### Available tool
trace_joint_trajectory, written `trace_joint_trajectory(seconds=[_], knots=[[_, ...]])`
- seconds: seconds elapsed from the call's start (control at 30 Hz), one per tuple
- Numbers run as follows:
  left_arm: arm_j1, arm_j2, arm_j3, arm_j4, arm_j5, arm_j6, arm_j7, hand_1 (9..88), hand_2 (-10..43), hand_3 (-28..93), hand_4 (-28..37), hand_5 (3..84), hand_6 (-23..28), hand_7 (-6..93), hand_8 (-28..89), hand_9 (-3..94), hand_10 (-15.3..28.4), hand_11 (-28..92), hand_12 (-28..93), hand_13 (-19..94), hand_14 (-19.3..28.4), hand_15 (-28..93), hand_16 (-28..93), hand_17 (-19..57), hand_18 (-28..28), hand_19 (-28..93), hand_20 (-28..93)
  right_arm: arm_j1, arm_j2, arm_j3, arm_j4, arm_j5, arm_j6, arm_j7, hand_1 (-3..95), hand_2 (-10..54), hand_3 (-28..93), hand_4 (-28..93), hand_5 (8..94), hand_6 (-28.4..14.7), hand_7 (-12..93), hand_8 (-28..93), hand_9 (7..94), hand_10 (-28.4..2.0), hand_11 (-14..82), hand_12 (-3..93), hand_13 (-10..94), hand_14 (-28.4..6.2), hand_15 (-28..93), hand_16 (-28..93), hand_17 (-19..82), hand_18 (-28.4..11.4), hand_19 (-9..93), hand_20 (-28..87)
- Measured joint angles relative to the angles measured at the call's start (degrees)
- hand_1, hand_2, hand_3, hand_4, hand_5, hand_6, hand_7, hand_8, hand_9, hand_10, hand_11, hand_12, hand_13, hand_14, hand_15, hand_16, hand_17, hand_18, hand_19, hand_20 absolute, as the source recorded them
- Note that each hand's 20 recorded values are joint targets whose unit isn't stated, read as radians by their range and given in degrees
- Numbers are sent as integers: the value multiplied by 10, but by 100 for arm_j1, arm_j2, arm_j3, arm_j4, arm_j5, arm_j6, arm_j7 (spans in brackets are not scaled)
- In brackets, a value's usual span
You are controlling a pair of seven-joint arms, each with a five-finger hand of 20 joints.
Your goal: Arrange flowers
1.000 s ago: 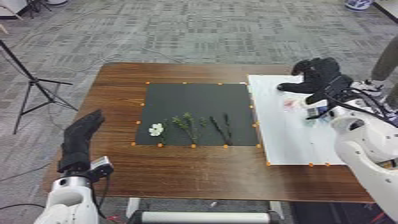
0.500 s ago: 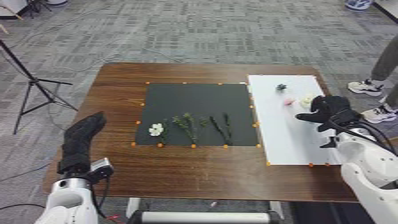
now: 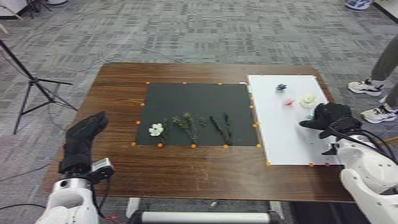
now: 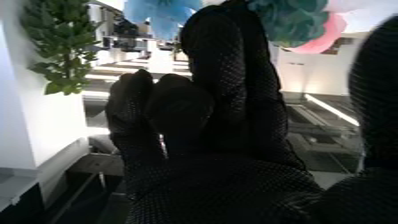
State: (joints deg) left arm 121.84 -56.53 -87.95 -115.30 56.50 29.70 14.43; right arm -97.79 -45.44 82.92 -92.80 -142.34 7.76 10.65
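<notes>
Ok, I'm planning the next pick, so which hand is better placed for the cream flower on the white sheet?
Probably the right hand: it is over the white sheet, close to the cream flower. The left hand is to the left of the black mat.

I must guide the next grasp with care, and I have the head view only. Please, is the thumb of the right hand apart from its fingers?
Observer: Yes. In the right wrist view, the right hand has its thumb well apart from the fingers.

Operator: Thank you. Which flowers do you see overlapping there?

Observer: A teal flower partly covers a pink flower.

Operator: And is there some other colour of petals near the fingers?

Observer: Yes, light-blue petals appear beside the fingers in that view.
</notes>
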Motion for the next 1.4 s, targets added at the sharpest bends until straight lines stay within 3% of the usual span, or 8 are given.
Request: trace_joint_trajectory(seconds=[0.1, 0.23, 0.4, 0.77, 1.0, 1.2, 1.4], knots=[[0, -5, 0, 0, 0, -4, -1, 245, 47, 716, -270, 462, 50, 165, -84, 451, 131, 207, 94, 340, 150, 149, -13, 46, 98, 66, 139, 23, -7, -62, 37, -36, -11, 93, 348, -89, 682, -210, 758, 1, 283, -93, 842, -126, 451, 319, 737, -136, 759, 427, 365, -270, 813, 568], [1, -10, 0, -2, 0, -21, -1, 246, 47, 715, -270, 462, 50, 166, -84, 450, 131, 206, 94, 340, 150, 150, -13, 47, 98, 65, 139, 73, -13, -123, 53, -132, -52, 184, 430, -64, 647, -240, 769, -1, 278, 76, 855, -118, 450, 323, 745, -132, 760, 429, 373, -268, 820, 561], [14, -13, -8, -10, -1, -41, -1, 247, 46, 715, -269, 463, 51, 165, -84, 450, 132, 206, 94, 340, 150, 150, -13, 46, 98, 66, 140, 112, -21, -163, 58, -217, -83, 249, 505, -24, 624, -240, 788, 3, 282, 102, 870, -108, 451, 322, 752, -126, 764, 433, 380, -264, 821, 558], [69, -9, -46, -33, -6, -50, -8, 247, 45, 715, -265, 464, 52, 163, -83, 450, 132, 206, 94, 341, 150, 149, -13, 46, 98, 66, 139, -61, 182, -185, -282, -169, -85, 234, 522, -24, 619, -220, 801, 1, 277, 121, 871, -98, 459, 327, 751, -123, 771, 445, 375, -258, 816, 557], [70, 14, -69, -33, -5, -57, -19, 249, 42, 714, -262, 464, 52, 162, -83, 449, 132, 205, 94, 341, 149, 148, -13, 49, 96, 61, 139, -42, 686, -473, -942, 201, 440, 36, 522, -26, 616, -221, 803, 5, 278, 121, 867, -96, 462, 331, 745, -121, 776, 453, 370, -252, 812, 558], [86, 56, -131, -30, -4, -81, -30, 243, 29, 721, -258, 463, 53, 159, -82, 447, 131, 203, 94, 339, 147, 144, -13, 49, 95, 60, 139, 854, 1016, -1426, -1137, 907, 691, -683, 527, -24, 604, -245, 798, 10, 276, 95, 863, -91, 466, 333, 736, -117, 779, 453, 363, -246, 804, 559], [93, 81, -196, -17, 10, -257, -24, 243, 25, 721, -255, 459, 51, 155, -82, 441, 129, 200, 95, 335, 149, 138, -10, 45, 102, 62, 140, 2264, 994, -2807, -1170, 1749, 615, -1442, 543, -13, 579, -276, 785, 21, 284, 66, 856, -90, 467, 337, 731, -115, 779, 455, 359, -242, 797, 559]])
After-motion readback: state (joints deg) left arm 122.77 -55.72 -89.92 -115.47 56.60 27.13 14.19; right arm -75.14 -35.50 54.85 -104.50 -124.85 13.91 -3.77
